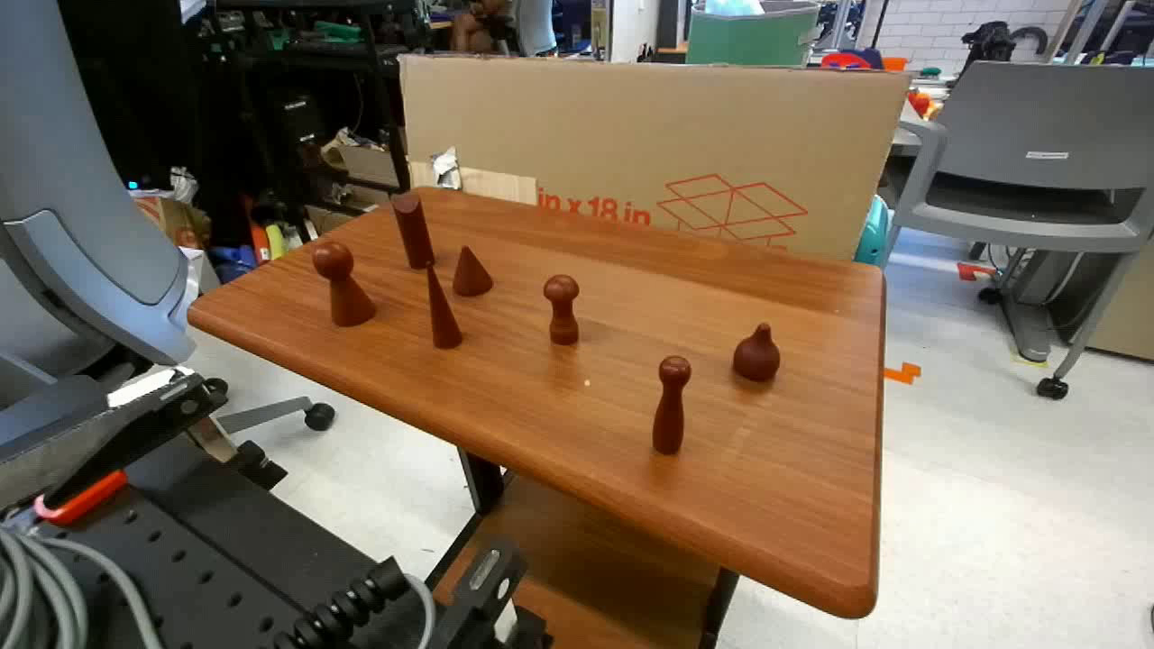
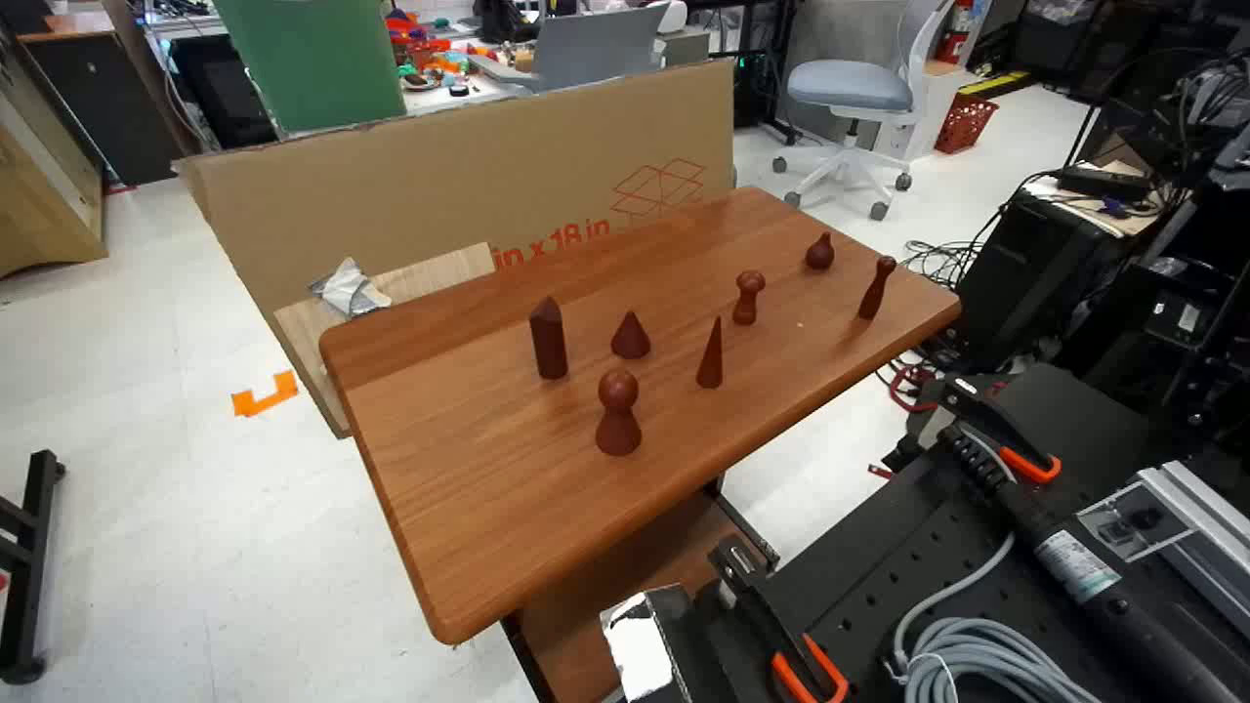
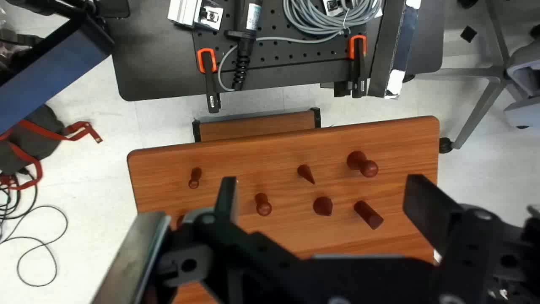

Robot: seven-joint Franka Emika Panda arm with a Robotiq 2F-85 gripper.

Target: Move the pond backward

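Note:
The pawn [image 1: 350, 296] is a reddish-brown wooden piece with a round ball head and a flared cone base. It stands upright on the wooden table [image 1: 721, 279], nearer one end, and also shows in the exterior view [image 2: 618, 422] and in the wrist view [image 3: 358, 162]. A slimmer ball-headed piece with a narrower base [image 1: 563, 315] stands nearer the middle. My gripper [image 3: 324, 185] is open and empty, high above the table. In the wrist view the pawn appears between the fingers, closer to the right finger and well below it. The gripper is outside both exterior views.
Other upright pieces share the table: a cylinder [image 1: 414, 233], a short cone [image 1: 471, 274], a slender cone [image 1: 442, 315], a pin-shaped piece [image 1: 669, 410] and a squat bulbous piece [image 1: 756, 356]. A cardboard panel [image 1: 559, 117] stands behind. A black bench with clamps [image 2: 879, 586] lies in front.

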